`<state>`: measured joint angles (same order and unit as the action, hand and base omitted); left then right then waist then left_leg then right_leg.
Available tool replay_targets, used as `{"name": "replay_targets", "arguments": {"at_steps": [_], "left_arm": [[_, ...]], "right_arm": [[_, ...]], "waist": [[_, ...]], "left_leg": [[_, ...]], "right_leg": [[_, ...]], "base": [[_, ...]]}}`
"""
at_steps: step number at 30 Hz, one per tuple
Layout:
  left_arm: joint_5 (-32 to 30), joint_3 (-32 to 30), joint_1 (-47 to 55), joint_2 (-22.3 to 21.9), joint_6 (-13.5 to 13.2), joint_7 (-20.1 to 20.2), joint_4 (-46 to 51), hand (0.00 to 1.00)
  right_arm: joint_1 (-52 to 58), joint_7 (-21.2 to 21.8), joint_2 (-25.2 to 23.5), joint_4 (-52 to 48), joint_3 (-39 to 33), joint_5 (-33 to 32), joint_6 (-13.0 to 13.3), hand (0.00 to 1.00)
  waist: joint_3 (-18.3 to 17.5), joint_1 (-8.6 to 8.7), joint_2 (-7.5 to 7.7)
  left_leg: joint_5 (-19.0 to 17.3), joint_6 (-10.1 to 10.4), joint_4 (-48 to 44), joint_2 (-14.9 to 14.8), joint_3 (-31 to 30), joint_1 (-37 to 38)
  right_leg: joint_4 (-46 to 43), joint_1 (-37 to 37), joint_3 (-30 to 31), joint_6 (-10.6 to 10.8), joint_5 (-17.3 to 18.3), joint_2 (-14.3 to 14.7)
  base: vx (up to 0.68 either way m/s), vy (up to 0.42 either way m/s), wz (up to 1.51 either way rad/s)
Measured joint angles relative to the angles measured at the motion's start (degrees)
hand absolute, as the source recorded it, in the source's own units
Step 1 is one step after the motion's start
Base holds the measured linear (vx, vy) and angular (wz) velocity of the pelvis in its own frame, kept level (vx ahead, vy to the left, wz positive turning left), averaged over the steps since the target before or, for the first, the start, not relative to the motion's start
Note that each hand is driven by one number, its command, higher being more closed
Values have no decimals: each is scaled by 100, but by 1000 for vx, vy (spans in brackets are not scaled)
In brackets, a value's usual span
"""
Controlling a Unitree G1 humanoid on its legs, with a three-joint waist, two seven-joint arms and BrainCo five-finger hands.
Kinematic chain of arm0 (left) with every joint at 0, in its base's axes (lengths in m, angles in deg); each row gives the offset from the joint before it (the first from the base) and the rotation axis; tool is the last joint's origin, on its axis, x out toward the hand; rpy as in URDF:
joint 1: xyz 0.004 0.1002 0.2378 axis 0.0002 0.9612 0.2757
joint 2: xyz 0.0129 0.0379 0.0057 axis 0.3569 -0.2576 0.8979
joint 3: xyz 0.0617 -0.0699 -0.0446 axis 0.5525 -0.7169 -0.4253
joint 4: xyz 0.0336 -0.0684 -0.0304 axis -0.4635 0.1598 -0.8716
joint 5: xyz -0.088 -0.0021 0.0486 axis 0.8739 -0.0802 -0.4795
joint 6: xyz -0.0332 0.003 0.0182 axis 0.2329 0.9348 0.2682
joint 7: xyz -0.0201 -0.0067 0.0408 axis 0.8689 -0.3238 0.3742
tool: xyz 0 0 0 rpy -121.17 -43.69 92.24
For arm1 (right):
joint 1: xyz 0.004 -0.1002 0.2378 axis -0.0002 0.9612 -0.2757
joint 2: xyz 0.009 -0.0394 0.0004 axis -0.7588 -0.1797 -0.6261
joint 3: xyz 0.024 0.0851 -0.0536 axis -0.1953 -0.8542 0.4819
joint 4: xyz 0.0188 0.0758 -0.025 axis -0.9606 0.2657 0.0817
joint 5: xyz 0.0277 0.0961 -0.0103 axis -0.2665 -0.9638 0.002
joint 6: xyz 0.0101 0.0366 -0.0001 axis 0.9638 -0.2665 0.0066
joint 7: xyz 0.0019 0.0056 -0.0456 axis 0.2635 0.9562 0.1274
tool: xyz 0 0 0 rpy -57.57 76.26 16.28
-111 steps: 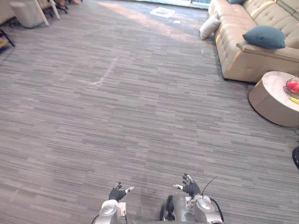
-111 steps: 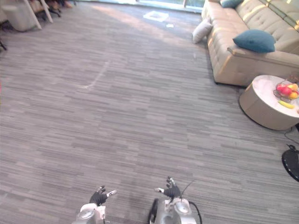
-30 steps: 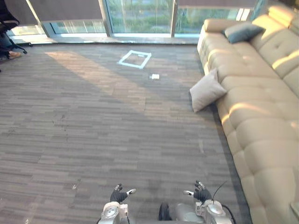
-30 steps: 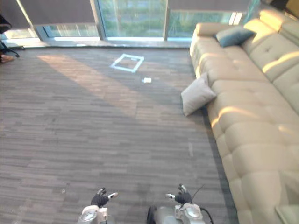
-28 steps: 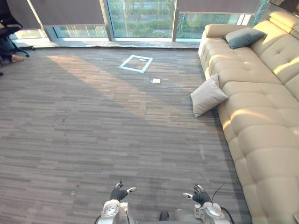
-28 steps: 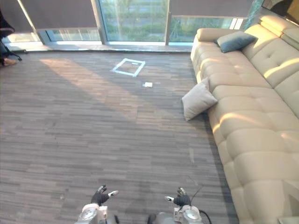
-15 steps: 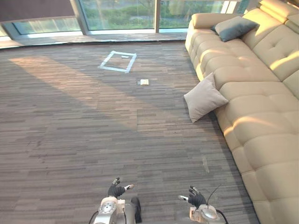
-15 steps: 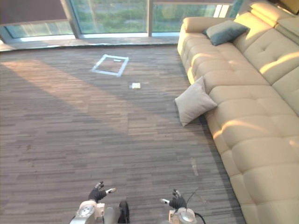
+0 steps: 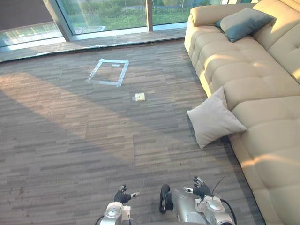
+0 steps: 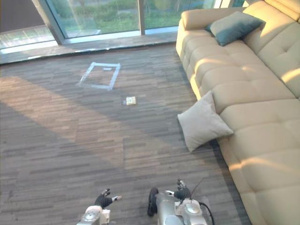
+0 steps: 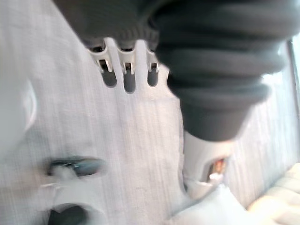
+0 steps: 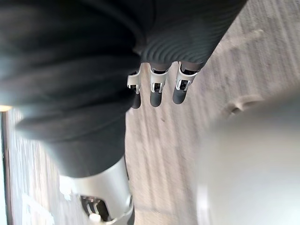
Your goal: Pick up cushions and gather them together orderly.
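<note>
The pale cushion (image 9: 213,119) sits on the floor (image 9: 70,140), tilted up against the front of the cream sofa (image 9: 243,79). That puts it ahead of my right robot hand (image 9: 200,189) and a bit to its right, well apart from it. The other one, a teal cushion (image 9: 246,22), is up on the sofa seat at the far end, leaning by the armrest, way farther out from that same hand.

Both hands are low and close in, over bare floor. The right robot hand has nothing in it: in its wrist view the fingers (image 12: 157,89) hang loose and roughly straight. Same deal with the left robot hand (image 9: 123,196), fingers (image 11: 126,75) relaxed and spread open, thumb off to the side, no grip on anything.

Far ahead of the left robot hand there's a square of pale tape (image 9: 108,72) stuck on the floor. A small light scrap (image 9: 139,97) lies just beside it, on the side nearer the hands. I can't tell what the scrap is.
</note>
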<state>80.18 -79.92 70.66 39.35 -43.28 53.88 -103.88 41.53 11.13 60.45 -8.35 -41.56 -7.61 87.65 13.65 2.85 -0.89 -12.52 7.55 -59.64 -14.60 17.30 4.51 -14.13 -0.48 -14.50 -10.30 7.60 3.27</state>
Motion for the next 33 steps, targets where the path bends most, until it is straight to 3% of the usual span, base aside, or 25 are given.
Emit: {"name": "replay_targets", "arguments": {"at_steps": [2,3,5,7,9,11,12,13,14,15,16,17,19,20,23,24,25,26,27,28,29,30,31,33], "left_arm": [[1,-15,0,-35,-2,9,86,0],[0,-14,-19,-51,-11,12,160,0],[1,-15,-62,-63,-29,10,226,0],[2,-14,-77,-124,-102,0,239,0],[5,-12,-76,-152,-114,-1,275,0],[6,-17,-60,-108,-114,-1,287,0],[4,-50,-24,-33,-111,2,313,0],[3,-56,-19,-39,-111,-2,288,0],[2,-59,-17,-4,-102,0,264,0],[3,-57,-12,50,-103,-1,203,0],[-1,-50,-40,119,-88,-3,173,0],[0,-52,-42,120,-72,-6,143,0],[1,-46,10,129,-71,-13,29,0],[2,-43,40,159,-66,-14,-31,0],[3,-13,87,229,-65,-21,-64,0],[8,-2,101,233,-62,-21,-64,0],[9,1,91,238,-52,-22,-78,0],[8,8,90,246,-46,-19,-85,0],[7,3,103,281,-38,-13,-99,0],[3,-10,72,158,-21,-5,-176,0],[-1,-7,72,136,-22,-4,-172,0],[-9,7,25,14,-29,11,-158,0],[-12,1,6,-38,-43,11,-107,0],[-12,-18,36,-110,-47,32,-36,0]], "right_arm": [[32,-10,-18,-2,-17,-47,1,0],[20,-25,-35,-2,-67,-101,-3,0],[28,-54,-54,-13,-151,-205,-4,0],[80,-100,-36,-13,-173,-204,-8,0],[141,-102,-23,-16,-167,-198,-4,0],[196,-110,-35,-16,-169,-198,-3,0],[294,-107,-118,-22,-173,-196,-4,0],[406,-105,-154,-25,-169,-196,-2,0],[416,-104,-180,-29,-168,-196,-1,0],[417,-83,-223,-32,-157,-193,1,0],[362,-78,-238,-23,-134,-188,-4,0],[362,-77,-234,-25,-136,-183,-3,0],[349,-78,-157,-29,-117,-176,9,0],[287,-84,-105,-39,-30,-140,17,0],[49,-83,-59,-36,104,32,15,0],[18,-84,-65,-36,109,31,15,0],[-31,-82,-73,-35,157,32,15,0],[-27,-78,-80,-37,196,36,15,0],[75,-66,-93,-43,277,36,21,0],[63,-46,67,-32,255,36,26,0],[52,-46,95,-24,255,36,17,0],[39,-45,155,-26,189,36,4,0],[43,-47,160,-6,90,35,-5,0],[117,-58,154,-1,65,33,-24,0]], "waist": [[5,-5,101],[8,-22,88],[18,-78,78],[66,-138,-17],[51,-215,-111],[21,-254,-70],[-112,-282,72],[-218,-275,180],[-280,-273,258],[-343,-280,358],[-277,-266,480],[-269,-259,488],[-213,-222,380],[-213,-140,298],[-195,-128,195],[-194,-124,188],[-194,-137,190],[-199,-144,206],[-243,-145,345],[-238,-187,123],[-244,-200,80],[-253,-94,-111],[-210,-47,-203],[-173,-85,-216]], "left_leg": [[-211,-132,359,56,129,-549],[-278,-233,927,129,99,-939],[-261,-237,2060,365,39,-1367],[104,-160,3806,817,-591,-1631],[499,17,4714,920,-1075,-1680],[896,-77,4586,933,-1160,-1668],[1045,-221,4272,1066,-1063,-1649],[941,-442,4049,1134,-906,-1639],[798,-457,3999,1158,-764,-1614],[686,-542,3998,1187,-541,-1503],[391,-685,4090,1281,-229,-1023],[301,-699,4127,1302,-184,-860],[105,-739,4429,1295,32,-97],[89,-729,4776,1218,198,352],[128,-663,5297,921,787,959],[135,-652,5363,873,923,1012],[139,-644,5454,874,1098,1130],[140,-571,5483,945,1164,1212],[65,-416,5438,1093,1201,1392],[-91,-155,5203,990,1202,1584],[-98,-143,5140,950,1203,1579],[-150,-53,3932,638,999,1120],[-185,32,2651,331,773,638],[-350,106,1576,154,551,234]], "right_leg": [[447,-579,182,98,47,25],[608,-800,303,183,95,34],[767,-1035,529,326,182,1],[951,-1371,883,549,352,-45],[927,-1542,1223,603,628,-31],[609,-1642,1534,706,1091,-90],[237,-1643,1751,880,1426,-295],[-486,-1356,1934,1035,1557,-415],[-1028,-1087,1973,1088,1559,-478],[-1936,-635,1961,1276,1462,-604],[-3385,-48,1659,1727,984,-999],[-3646,35,1513,1664,989,-1114],[-4126,194,981,1313,1140,-1359],[-4033,374,574,1160,1272,-1405],[-2925,1129,-943,1084,1321,-1466],[-2623,1293,-1391,949,1209,-1496],[-1909,1478,-1958,745,821,-1409],[-1406,1492,-2059,583,444,-1272],[-746,1473,-1991,-81,-603,-1095],[-773,1296,-2006,-208,-120,-944],[-768,1292,-1991,-211,-111,-917],[-535,1120,-1930,-95,35,-743],[-236,835,-1837,-55,60,-563],[138,325,-1570,-21,102,-298]], "base": [[500,-94,-44],[534,-70,-54],[413,1,-64],[399,102,-73],[394,217,-89],[507,312,-91],[558,282,-92],[601,272,-89],[597,268,-83],[661,335,-99],[523,273,-90],[613,297,-94],[414,167,-58],[387,132,-50],[468,88,-63],[437,47,-74],[363,29,-64],[487,11,-76],[559,-56,-87],[552,-57,-79],[522,-89,-69],[423,-80,-43],[399,-97,-45],[388,-83,-59]]}}
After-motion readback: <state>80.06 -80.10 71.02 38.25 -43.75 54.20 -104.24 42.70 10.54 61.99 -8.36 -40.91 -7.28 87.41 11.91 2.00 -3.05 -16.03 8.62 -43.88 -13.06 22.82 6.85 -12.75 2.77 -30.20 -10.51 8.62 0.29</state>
